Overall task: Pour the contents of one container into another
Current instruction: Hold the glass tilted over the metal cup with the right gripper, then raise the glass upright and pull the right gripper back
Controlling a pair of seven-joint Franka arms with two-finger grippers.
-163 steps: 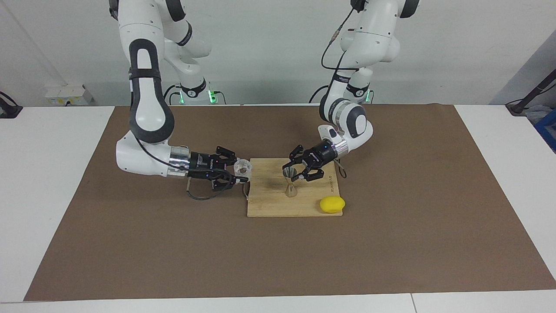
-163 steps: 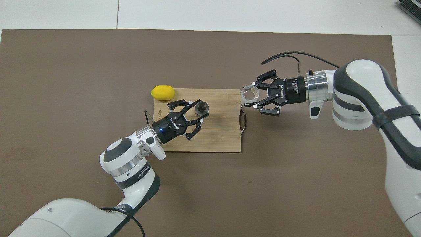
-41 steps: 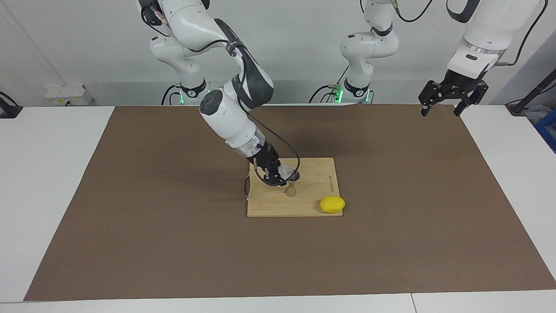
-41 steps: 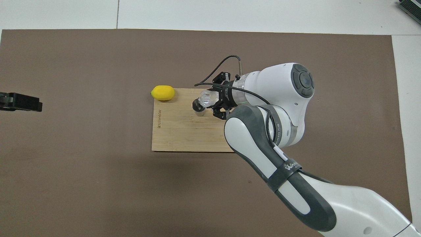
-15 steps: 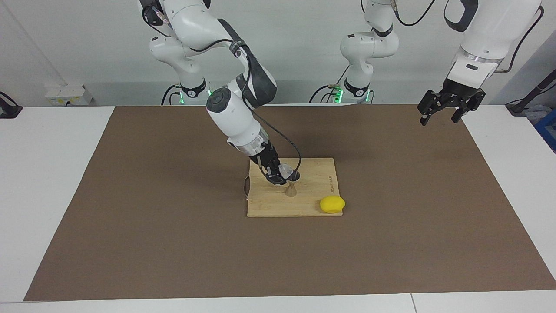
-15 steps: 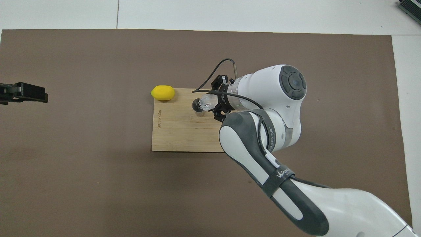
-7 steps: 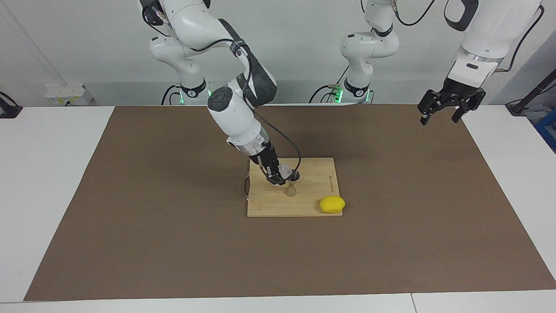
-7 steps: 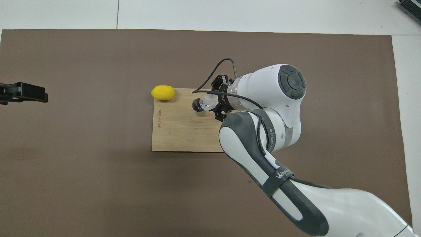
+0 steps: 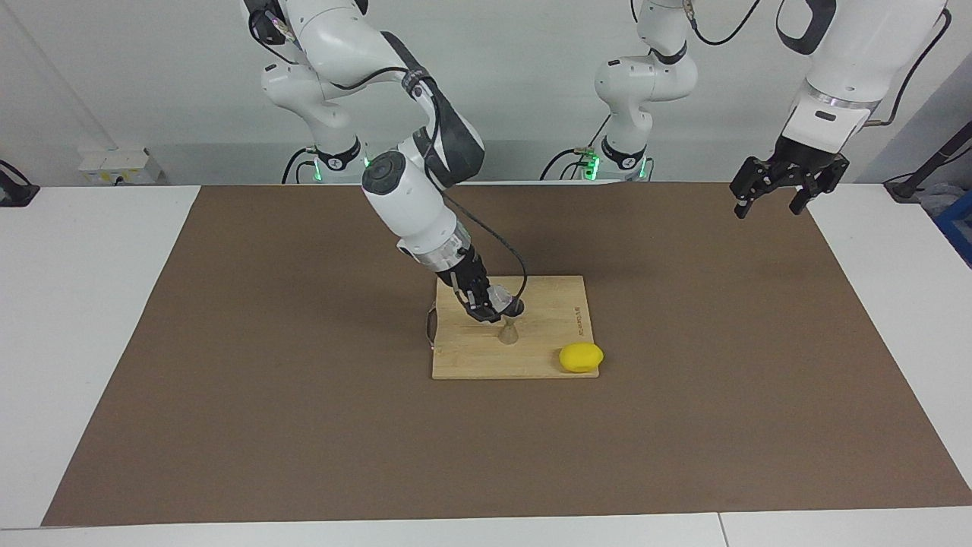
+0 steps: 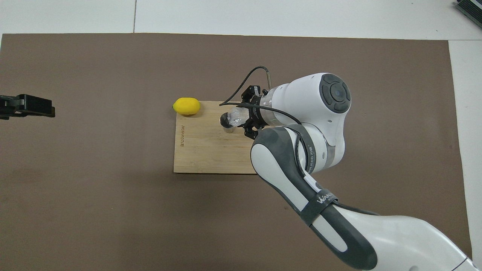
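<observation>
A small metal jigger [image 9: 509,333] [image 10: 225,122] stands upright on the wooden cutting board [image 9: 471,357] [image 10: 203,154]. Over its mouth the clear glass tumbler [image 9: 502,297] [image 10: 235,116] hangs tipped on its side, rim toward the jigger's top cone. My right gripper [image 9: 492,304] [image 10: 243,118] is shut on the tumbler, its arm slanting down from above the board. My left gripper [image 9: 765,208] [image 10: 26,107] hangs open and empty, high over the mat's edge at the left arm's end of the table, where that arm waits.
A yellow lemon [image 9: 581,357] [image 10: 186,106] lies at the board's corner, farther from the robots than the jigger and toward the left arm's end. The brown mat [image 9: 304,425] covers the table. The right arm's wrist overhangs the board's edge in the overhead view.
Over the last second the right arm's wrist has shifted very slightly while the tumbler stays tipped over the jigger. The left arm has barely moved.
</observation>
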